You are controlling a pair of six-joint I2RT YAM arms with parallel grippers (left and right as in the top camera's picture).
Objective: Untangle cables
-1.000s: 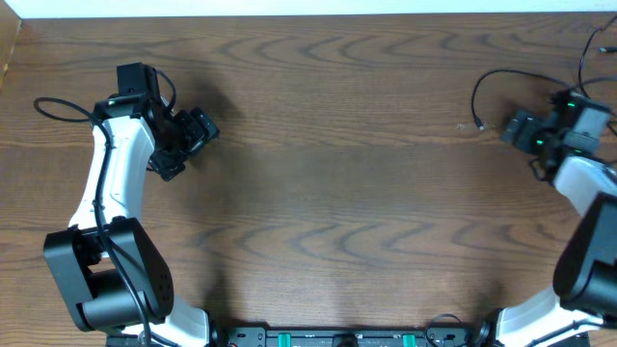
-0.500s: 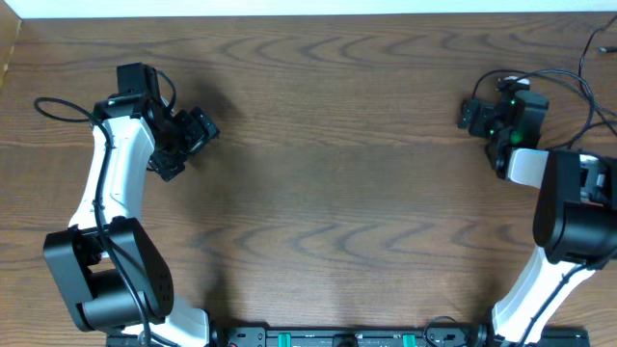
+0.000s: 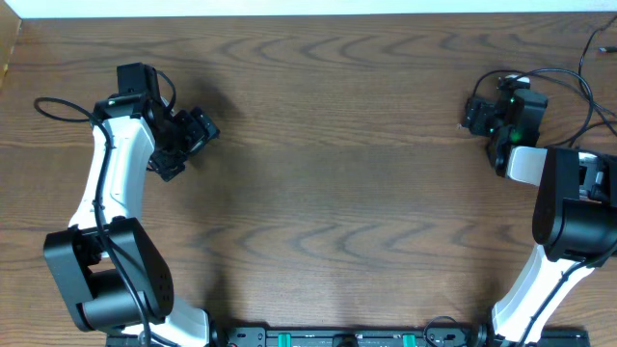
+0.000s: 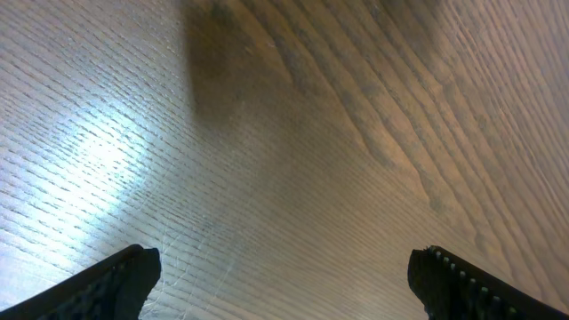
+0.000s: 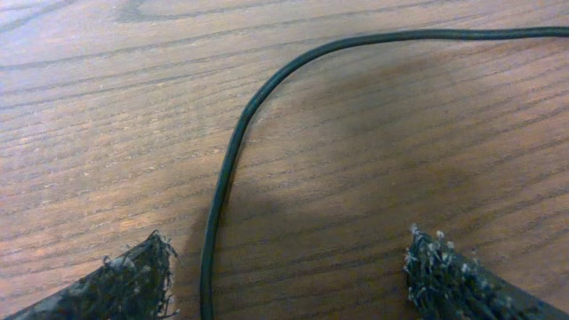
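Observation:
A thin black cable [image 5: 233, 147] lies on the wooden table, curving in from the upper right and running down between my right gripper's fingers, close to the left fingertip [image 5: 133, 280]. My right gripper [image 5: 289, 280] is open and just above the wood, with the cable loose inside its gap. From overhead, the right gripper [image 3: 472, 113] sits at the far right, and the black cable [image 3: 564, 72] loops behind it. On the far left, my left gripper [image 3: 196, 149] is also open. The left gripper [image 4: 284, 284] has only bare wood under it.
The table's far edge [image 3: 308, 15] runs along the top. The left arm's own thick black wire [image 3: 58, 106] loops out near the left side. Another dark cord [image 3: 588, 48] shows at the top right corner. The arm bases [image 3: 337, 337] sit along the near edge.
My right arm has swung from the right edge leftward and toward the far side, coming over the black cable. The left arm has not moved.

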